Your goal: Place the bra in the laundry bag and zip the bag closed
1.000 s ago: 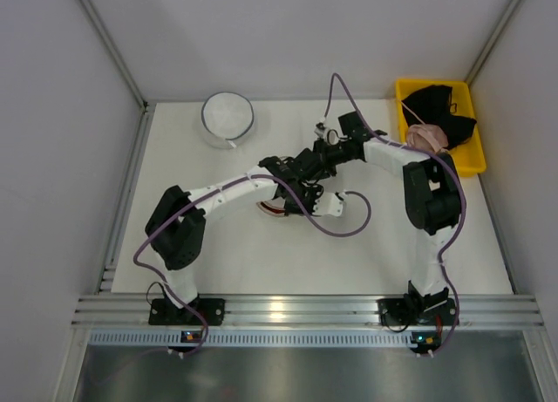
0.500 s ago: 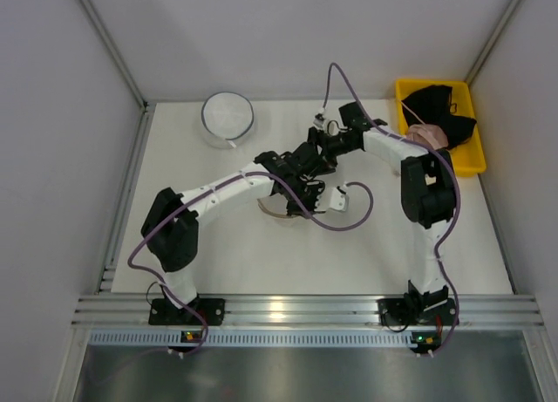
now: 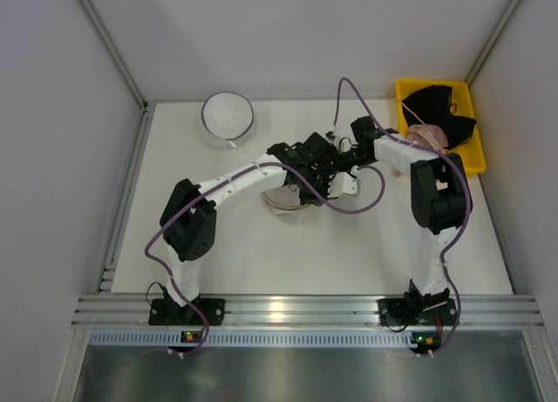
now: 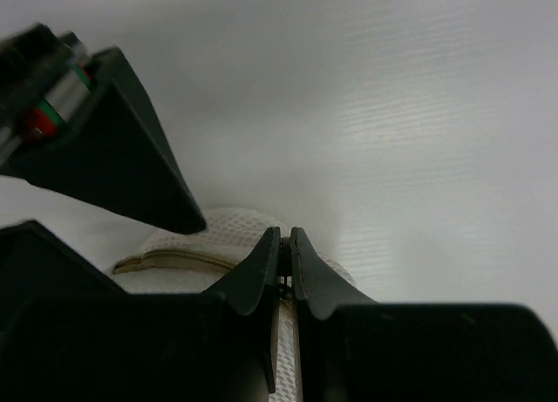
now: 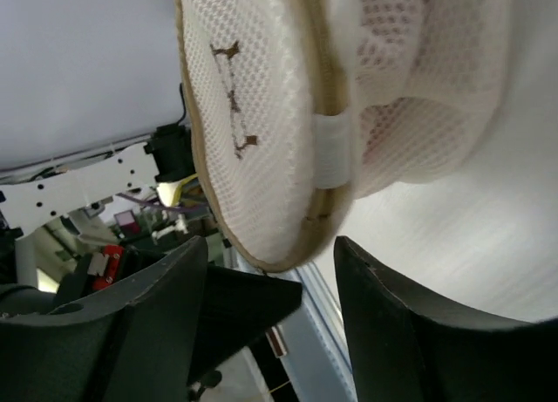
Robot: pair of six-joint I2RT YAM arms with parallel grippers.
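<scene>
You'll see laundry bag (image 5: 253, 114) white honeycomb mesh, beige rim, dark brown mark | bin (image 3: 469, 167) yellow | garment (image 3: 436, 102) in it black | other round bag (image 3: 227, 114) white, dark rim | your surface (image 3: 227, 245) white

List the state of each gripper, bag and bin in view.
Small round white mesh laundry pouch, zip shut along the visible stretch.
Left gripper, shut on the pouch's edge.
Right gripper, open, jaws either side of the pouch's rim.
Round dark-rimmed mesh bag, lying flat, apart from both arms.
Yellow plastic bin, holding a black garment and a pale pink bra.
</scene>
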